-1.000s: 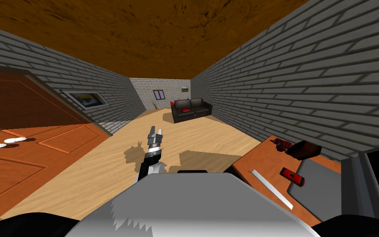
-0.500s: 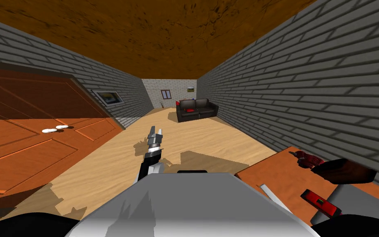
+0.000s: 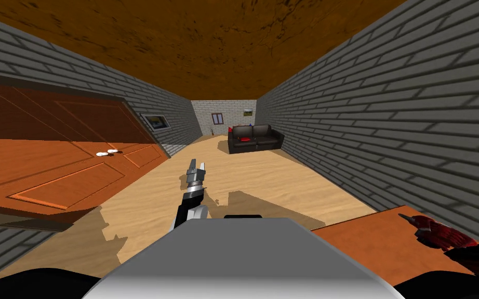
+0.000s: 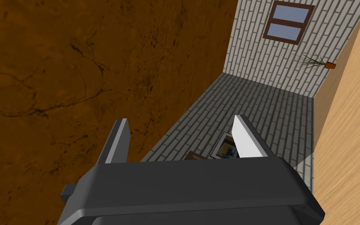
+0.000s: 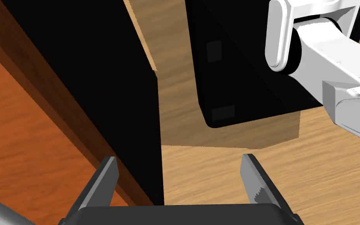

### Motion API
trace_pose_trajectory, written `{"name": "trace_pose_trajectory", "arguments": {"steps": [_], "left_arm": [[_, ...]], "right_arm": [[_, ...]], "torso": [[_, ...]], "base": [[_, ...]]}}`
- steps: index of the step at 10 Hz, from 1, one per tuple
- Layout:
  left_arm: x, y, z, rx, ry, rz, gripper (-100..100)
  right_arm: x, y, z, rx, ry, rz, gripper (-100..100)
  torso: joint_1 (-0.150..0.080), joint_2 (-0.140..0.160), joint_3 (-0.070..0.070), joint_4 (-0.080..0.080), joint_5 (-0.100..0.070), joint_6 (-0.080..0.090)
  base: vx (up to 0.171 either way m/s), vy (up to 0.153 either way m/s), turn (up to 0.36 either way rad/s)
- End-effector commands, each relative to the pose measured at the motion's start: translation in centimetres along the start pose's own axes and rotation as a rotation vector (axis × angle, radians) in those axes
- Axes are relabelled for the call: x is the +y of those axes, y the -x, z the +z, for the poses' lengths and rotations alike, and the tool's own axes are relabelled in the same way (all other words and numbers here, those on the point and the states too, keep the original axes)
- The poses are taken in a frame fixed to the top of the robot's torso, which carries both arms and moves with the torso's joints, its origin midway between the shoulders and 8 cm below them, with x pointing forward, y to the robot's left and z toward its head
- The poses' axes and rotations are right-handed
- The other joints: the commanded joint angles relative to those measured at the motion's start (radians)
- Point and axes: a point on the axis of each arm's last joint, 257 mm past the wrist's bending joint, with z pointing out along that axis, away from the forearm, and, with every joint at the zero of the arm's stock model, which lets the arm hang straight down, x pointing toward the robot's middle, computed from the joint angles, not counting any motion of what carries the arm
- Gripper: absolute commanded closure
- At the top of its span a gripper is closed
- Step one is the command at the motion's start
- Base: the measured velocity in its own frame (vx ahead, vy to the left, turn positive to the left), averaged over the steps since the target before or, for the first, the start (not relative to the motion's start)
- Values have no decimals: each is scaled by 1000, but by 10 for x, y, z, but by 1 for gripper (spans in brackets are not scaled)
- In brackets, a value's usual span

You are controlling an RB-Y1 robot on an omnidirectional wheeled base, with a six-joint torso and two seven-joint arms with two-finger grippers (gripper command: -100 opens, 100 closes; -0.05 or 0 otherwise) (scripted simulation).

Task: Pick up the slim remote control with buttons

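The door (image 3: pixel 51 171) stands at nine o'clock. My left gripper (image 3: pixel 196 170) sits forward at twelve, fingers spread and empty, likely parked out of the way. My right gripper (image 5: pixel 179 172), equally spread, hangs beside the table (image 3: pixel 368 244) at four o'clock. I cannot tell where the remote lies, presumably there.

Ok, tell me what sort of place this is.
Probably a living room in a house: a black sofa with a red cushion stands by the right wall, a window is set in the far wall, and a framed picture hangs on the left brick wall.
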Motion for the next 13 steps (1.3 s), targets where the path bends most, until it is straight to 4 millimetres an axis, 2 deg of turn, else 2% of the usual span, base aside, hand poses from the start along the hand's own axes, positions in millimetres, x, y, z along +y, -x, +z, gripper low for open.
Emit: {"name": "trace_pose_trajectory", "arguments": {"steps": [1,2,4,5,7,9,10,11,13], "left_arm": [[0,0,0,0,0,0,0],[0,0,0,0,0,0,0],[0,0,0,0,0,0,0],[0,0,0,0,0,0,0],[0,0,0,0,0,0,0],[0,0,0,0,0,0,0],[0,0,0,0,0,0,0],[0,0,0,0,0,0,0],[0,0,0,0,0,0,0]], "right_arm": [[-25,-23,-8,53,-49,-39,-100],[-30,-25,-9,59,-57,-39,-100],[-59,-47,-19,116,-113,-77,-100],[-67,-54,-22,136,-130,-90,-100],[-71,-62,-20,156,-142,-102,-100],[-68,-62,-18,155,-140,-102,-100],[-68,-62,-18,155,-140,-103,0],[-64,-63,-10,152,-142,-91,-100],[-56,-63,1,149,-144,-77,-100]], "torso": [[0,0,0,0,0,0],[-2,-1,0,0,0,0],[1,0,0,0,0,0],[-1,1,0,0,0,0],[-4,-2,-1,0,-1,0],[1,-1,0,0,0,1],[6,0,0,0,1,2],[9,0,0,0,2,2],[9,3,2,1,2,1]], "base": [[53,-171,339],[31,-143,141],[16,-152,257],[29,-194,264],[36,-199,209],[8,-97,85],[1,-13,-1],[-27,-24,73],[-59,-29,103]]}}
